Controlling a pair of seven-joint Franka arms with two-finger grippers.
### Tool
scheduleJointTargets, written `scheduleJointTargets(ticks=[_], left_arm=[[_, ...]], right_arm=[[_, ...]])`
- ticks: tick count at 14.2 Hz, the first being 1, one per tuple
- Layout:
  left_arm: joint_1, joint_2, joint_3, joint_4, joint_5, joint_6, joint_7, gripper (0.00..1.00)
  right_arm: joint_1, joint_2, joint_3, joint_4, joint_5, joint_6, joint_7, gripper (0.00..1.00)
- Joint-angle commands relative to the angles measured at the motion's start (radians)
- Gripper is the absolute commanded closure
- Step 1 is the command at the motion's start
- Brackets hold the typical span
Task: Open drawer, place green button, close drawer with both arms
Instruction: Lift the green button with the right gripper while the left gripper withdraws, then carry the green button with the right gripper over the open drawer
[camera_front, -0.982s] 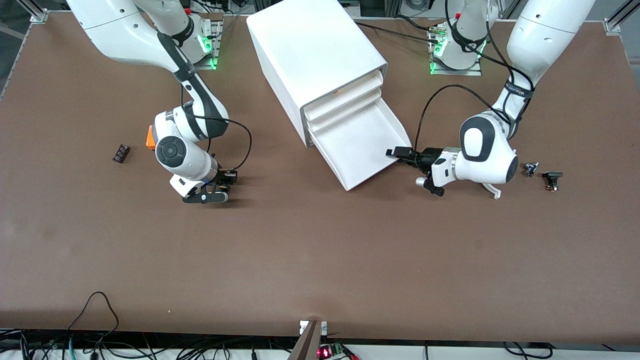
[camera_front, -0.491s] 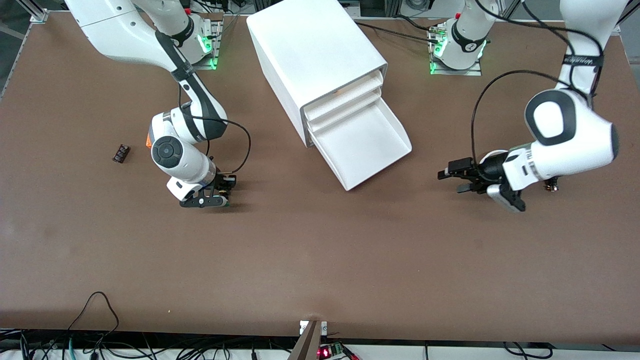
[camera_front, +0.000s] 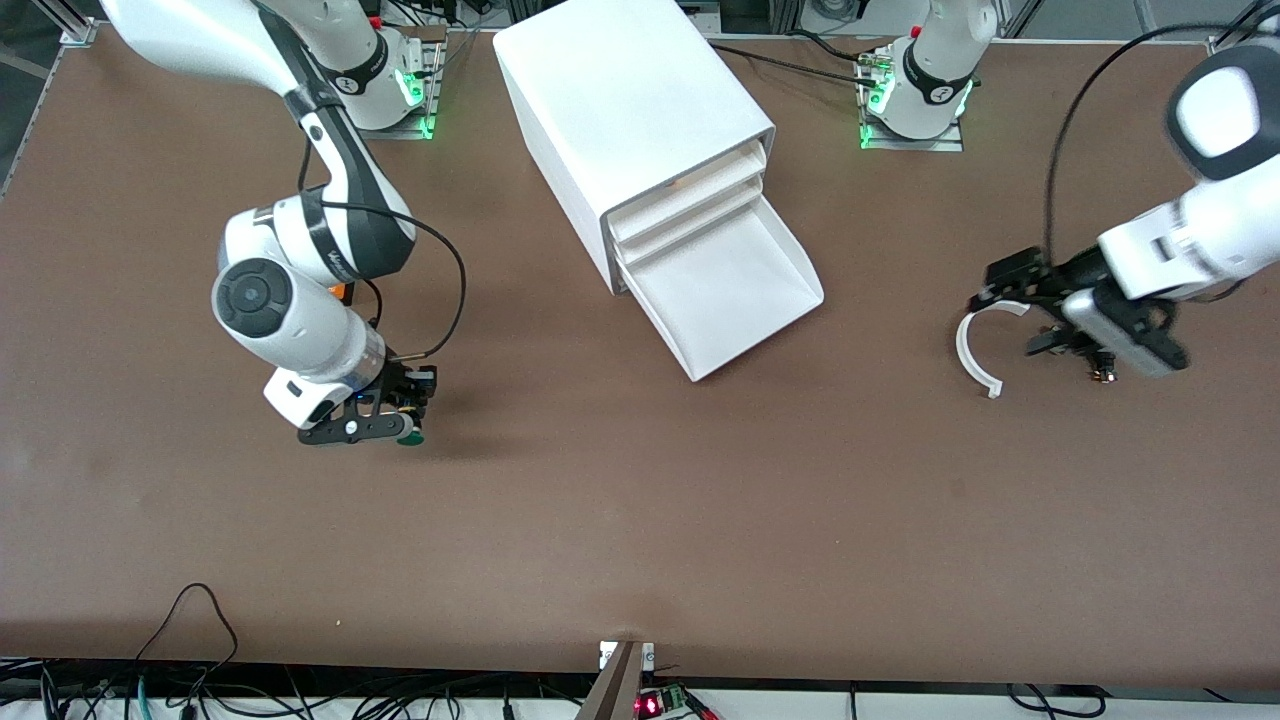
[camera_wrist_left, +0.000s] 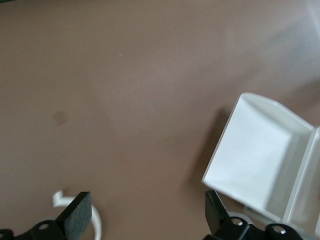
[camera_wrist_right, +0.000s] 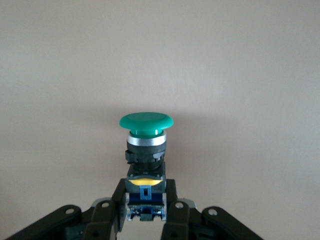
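The drawer (camera_front: 735, 290), lowest of three in the white cabinet (camera_front: 630, 100), stands pulled out and holds nothing; it also shows in the left wrist view (camera_wrist_left: 260, 160). My right gripper (camera_front: 395, 425) is over bare table toward the right arm's end. It is shut on the button (camera_front: 408, 438). In the right wrist view my right gripper (camera_wrist_right: 145, 200) grips the button (camera_wrist_right: 146, 135) by its blue rear end, green cap pointing away. My left gripper (camera_front: 1008, 312) is open and empty, apart from the drawer, toward the left arm's end; the left wrist view (camera_wrist_left: 145, 215) shows its fingers wide apart.
A white curved plastic piece (camera_front: 970, 350) lies on the table beside the left gripper, also in the left wrist view (camera_wrist_left: 97, 225). A small black part (camera_front: 1103, 375) lies under the left hand. An orange cube (camera_front: 343, 292) peeks out from under the right arm.
The left gripper has drawn back from the drawer's front edge toward the left arm's end. The right gripper has risen with the button and moved toward the right arm's end.
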Motion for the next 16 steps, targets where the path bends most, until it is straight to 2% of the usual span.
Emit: scheduleJointTargets(ticks=[1, 3, 5, 8, 11, 14, 16], left_arm=[[-0.01, 0.014, 0.012, 0.12, 0.185, -0.131, -0.059, 0.0], [-0.016, 0.016, 0.003, 0.195, 0.267, -0.229, -0.148, 0.0], [-0.021, 0.014, -0.002, 0.244, 0.308, -0.296, -0.188, 0.0], [-0.021, 0.009, -0.001, 0.252, 0.321, -0.277, -0.2, 0.0], [-0.024, 0.009, -0.005, 0.253, 0.328, -0.24, -0.329, 0.0], [-0.039, 0.008, -0.01, 0.279, 0.331, -0.252, -0.476, 0.0], [-0.05, 0.002, -0.01, 0.287, 0.333, -0.277, -0.487, 0.0]], right_arm=[[-0.003, 0.02, 0.04, 0.091, -0.003, -0.026, -0.191, 0.76], [-0.005, 0.024, 0.085, 0.125, -0.001, -0.029, -0.34, 0.77], [-0.006, 0.027, 0.16, 0.134, -0.012, -0.027, -0.509, 0.77], [0.003, 0.077, 0.263, 0.172, -0.093, -0.018, -0.733, 0.77], [0.032, 0.108, 0.34, 0.188, -0.147, -0.023, -0.775, 0.77], [0.05, 0.131, 0.412, 0.208, -0.245, -0.029, -0.777, 0.77], [0.099, 0.149, 0.424, 0.231, -0.278, -0.033, -0.777, 0.77]])
